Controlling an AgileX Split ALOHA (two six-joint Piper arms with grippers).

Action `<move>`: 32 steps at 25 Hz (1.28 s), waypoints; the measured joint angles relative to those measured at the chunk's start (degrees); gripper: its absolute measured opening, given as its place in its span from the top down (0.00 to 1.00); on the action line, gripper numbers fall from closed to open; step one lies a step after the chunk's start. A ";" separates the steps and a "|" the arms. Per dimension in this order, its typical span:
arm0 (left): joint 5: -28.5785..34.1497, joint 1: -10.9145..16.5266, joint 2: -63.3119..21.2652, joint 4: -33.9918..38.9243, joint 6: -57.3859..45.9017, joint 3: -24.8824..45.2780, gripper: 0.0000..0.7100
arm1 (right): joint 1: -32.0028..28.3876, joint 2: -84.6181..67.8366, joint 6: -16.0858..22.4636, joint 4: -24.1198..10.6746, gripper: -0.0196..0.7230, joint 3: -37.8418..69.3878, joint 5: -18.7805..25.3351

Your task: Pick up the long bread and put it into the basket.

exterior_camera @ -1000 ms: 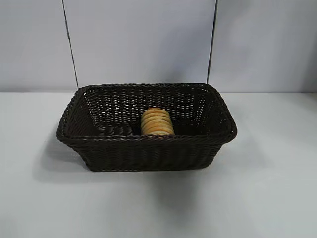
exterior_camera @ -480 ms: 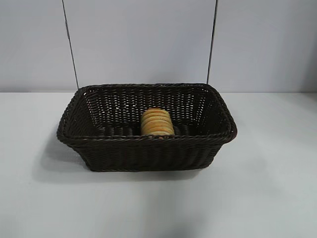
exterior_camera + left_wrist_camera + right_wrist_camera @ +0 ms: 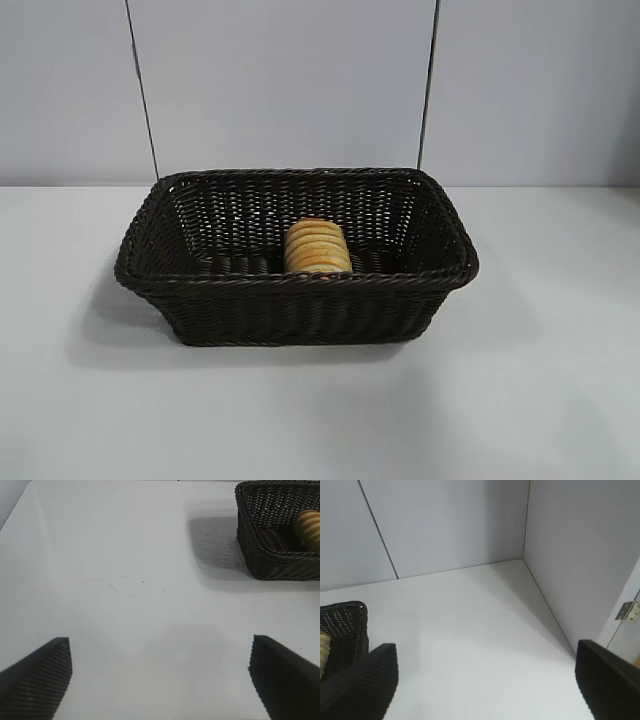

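The long bread (image 3: 317,247), a ridged golden-yellow loaf, lies inside the dark woven basket (image 3: 300,310) at the middle of the white table. The left wrist view shows one end of the long bread (image 3: 308,526) over a corner of the basket (image 3: 260,555). My left gripper (image 3: 161,647) is open over bare table, well away from the basket, with nothing between its fingers. My right gripper (image 3: 487,652) is open too, beside a corner of the basket (image 3: 350,625), where a sliver of the long bread (image 3: 323,647) shows. Neither arm appears in the exterior view.
Grey wall panels (image 3: 300,80) close off the back of the table, and a side wall (image 3: 580,555) stands along its right edge. A small metal hinge (image 3: 629,611) sits on that side wall. White table surface (image 3: 540,380) surrounds the basket on all sides.
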 joint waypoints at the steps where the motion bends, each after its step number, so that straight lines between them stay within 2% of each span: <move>1: 0.00 0.00 0.00 0.00 0.00 0.00 0.02 | 0.00 -1.81 0.00 0.00 0.05 1.04 0.00; 9: 0.00 0.00 0.00 0.00 0.00 0.00 0.02 | 0.02 -3.01 0.00 0.50 0.05 9.57 1.52; 14: 0.00 0.00 0.00 0.00 0.00 0.00 0.02 | 0.02 -3.01 0.00 2.87 0.05 15.75 -0.32; 21: 0.00 0.00 0.00 0.00 0.00 0.00 0.02 | 0.02 -3.01 -0.64 4.39 0.05 17.60 0.03; 32: 0.00 0.00 0.00 0.00 0.00 0.00 0.02 | 0.02 -3.01 -1.07 4.53 0.05 17.61 0.02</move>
